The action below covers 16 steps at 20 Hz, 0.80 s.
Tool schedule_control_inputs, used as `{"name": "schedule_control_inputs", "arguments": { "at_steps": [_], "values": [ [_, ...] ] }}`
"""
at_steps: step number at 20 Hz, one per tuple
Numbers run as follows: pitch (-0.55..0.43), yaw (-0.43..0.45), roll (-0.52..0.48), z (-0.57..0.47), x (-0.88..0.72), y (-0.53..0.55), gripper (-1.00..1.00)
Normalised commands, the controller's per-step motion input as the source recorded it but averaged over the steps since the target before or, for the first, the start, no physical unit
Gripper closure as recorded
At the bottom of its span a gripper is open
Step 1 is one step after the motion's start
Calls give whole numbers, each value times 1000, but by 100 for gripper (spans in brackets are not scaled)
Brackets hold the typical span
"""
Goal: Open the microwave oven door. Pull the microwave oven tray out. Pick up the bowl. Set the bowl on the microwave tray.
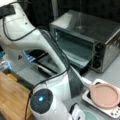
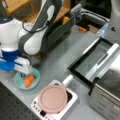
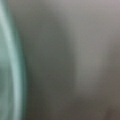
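teal rim of the bowl [image 3: 11,70] fills the left edge of the wrist view, curving top to bottom, with blurred grey table [image 3: 75,60] beside it. in a front view the bowl [image 2: 20,81] sits on the table [image 2: 57,60] at the lower left, holding an orange item [image 2: 29,81], and the gripper [image 2: 26,73], blue and white, is right down over it at the bowl's upper rim. the jaws sit at or just inside that rim, but whether they are spread or closed on the rim cannot be told.

the microwave oven [image 1: 100,35] stands at a front view's upper right with its black knobs [image 1: 98,55] stacked down the front. the microwave oven door [image 2: 92,60] is folded down flat in front of the oven, glass facing up, its bar handle [image 2: 107,57] showing pale. the microwave oven tray [image 1: 75,48] appears as a pale green-grey sheet reaching out of the open cavity.

just beside the bowl, toward a front view's bottom centre, a pink plate [image 2: 52,98] rests on a white base [image 2: 72,102]; the bowl and the base are near but apart. the bowl lies well apart from the oven tray, not on it. a wooden shelf [image 2: 17,6] stands at a front view's top left.
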Motion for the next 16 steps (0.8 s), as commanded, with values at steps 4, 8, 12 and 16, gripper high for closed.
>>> {"name": "schedule_control_inputs", "arguments": {
  "at_steps": [4,8,12,16],
  "values": [
    [-87,-97,259,-164,122,35,100],
    [-99,-117,258,-214,116,66,100],
    [-106,-135,262,-230,105,34,100],
    [-111,-167,252,-266,105,14,100]
  ]
}}
